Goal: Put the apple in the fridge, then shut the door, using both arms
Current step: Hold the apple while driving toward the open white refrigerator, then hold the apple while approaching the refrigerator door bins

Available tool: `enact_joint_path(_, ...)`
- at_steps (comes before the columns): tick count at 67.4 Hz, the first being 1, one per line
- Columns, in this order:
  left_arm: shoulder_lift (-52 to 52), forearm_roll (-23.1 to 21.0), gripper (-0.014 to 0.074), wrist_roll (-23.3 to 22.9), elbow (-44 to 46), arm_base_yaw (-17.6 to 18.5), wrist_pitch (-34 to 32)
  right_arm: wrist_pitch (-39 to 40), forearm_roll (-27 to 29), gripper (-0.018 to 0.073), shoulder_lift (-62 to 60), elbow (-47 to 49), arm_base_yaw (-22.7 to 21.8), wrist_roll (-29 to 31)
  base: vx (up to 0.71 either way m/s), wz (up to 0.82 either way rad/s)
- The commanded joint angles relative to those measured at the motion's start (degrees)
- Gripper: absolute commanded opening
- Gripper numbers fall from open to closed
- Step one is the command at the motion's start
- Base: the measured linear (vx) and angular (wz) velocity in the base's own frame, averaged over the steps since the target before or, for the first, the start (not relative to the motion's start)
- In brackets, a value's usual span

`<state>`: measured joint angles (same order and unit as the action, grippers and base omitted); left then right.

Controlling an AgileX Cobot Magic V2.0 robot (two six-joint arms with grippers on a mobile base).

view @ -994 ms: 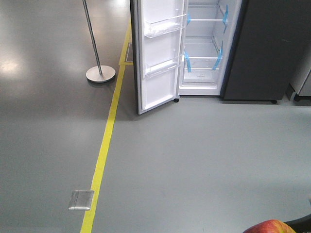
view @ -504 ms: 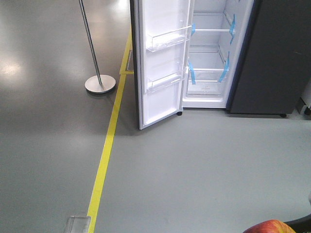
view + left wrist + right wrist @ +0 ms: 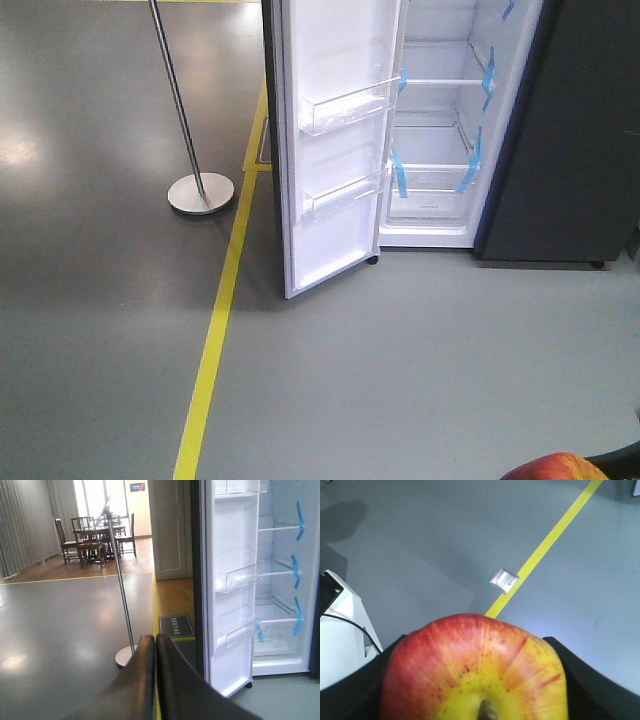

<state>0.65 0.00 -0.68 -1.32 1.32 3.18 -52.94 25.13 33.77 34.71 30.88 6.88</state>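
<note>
- Apple (image 3: 475, 680): red w/ yellow around the stem, held in right claw (image 3: 475, 641). It fills the lower half of the right wrist view, btm cut off by the frame.
- Right claw: black fingers (image 3: 592, 680) pressed on the apple at its 3 and 9 o'clock. Only their inner edges show.
- Front view: just a red-yellow sliver of the apple (image 3: 555, 468) at 5 o'clock of the frame, w/ a black bit beside it. The rest is out of frame.
- Left claw (image 3: 155, 639): both fingers tight together, no gap, nothing btw them. Only the fingers are in shot.
- Fridge (image 3: 430, 120): open, white inside, well apart from the apple across bare floor (image 3: 420, 360). Top cut off by the frame.
- Shelves carry blue tape strips (image 3: 398, 175). Nothing sits on them.
- Door (image 3: 335, 150): swung wide, at 9 o'clock of the opening, white inner face toward the cam, two clear bins (image 3: 345, 105) on it. Its outer face shows only as a thin dark edge.
- Dark grey panel (image 3: 580, 130) at 3 o'clock of the opening, cut by the frame edge.
- Yellow floor line (image 3: 215, 340) runs 6 to 12 o'clock, passing behind the door.
- Metal pole on a round base (image 3: 200, 192) at 9 o'clock of the door, pole top out of frame.
- Small metal floor plate (image 3: 504, 580) touching the line, at 12 o'clock of the apple.
- White box w/ black cable (image 3: 340, 625) at 9 o'clock, mostly cut off.
- Far room w/ chairs (image 3: 95, 535), dim and small.
</note>
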Motion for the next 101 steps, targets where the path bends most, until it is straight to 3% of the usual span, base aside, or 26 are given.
enact_joint_path(1,0.03,0.0,-0.0006,-0.47,-0.75,0.12,-3.97,3.11,1.46,0.0149,0.01,1.62,-0.01,0.35,0.22,-0.02)
enact_joint_path(101,0.03,0.0,-0.0006,-0.47,-0.75,0.12,-3.97,2.67,1.46,0.0149,0.01,1.62,-0.01,0.35,0.18,0.0)
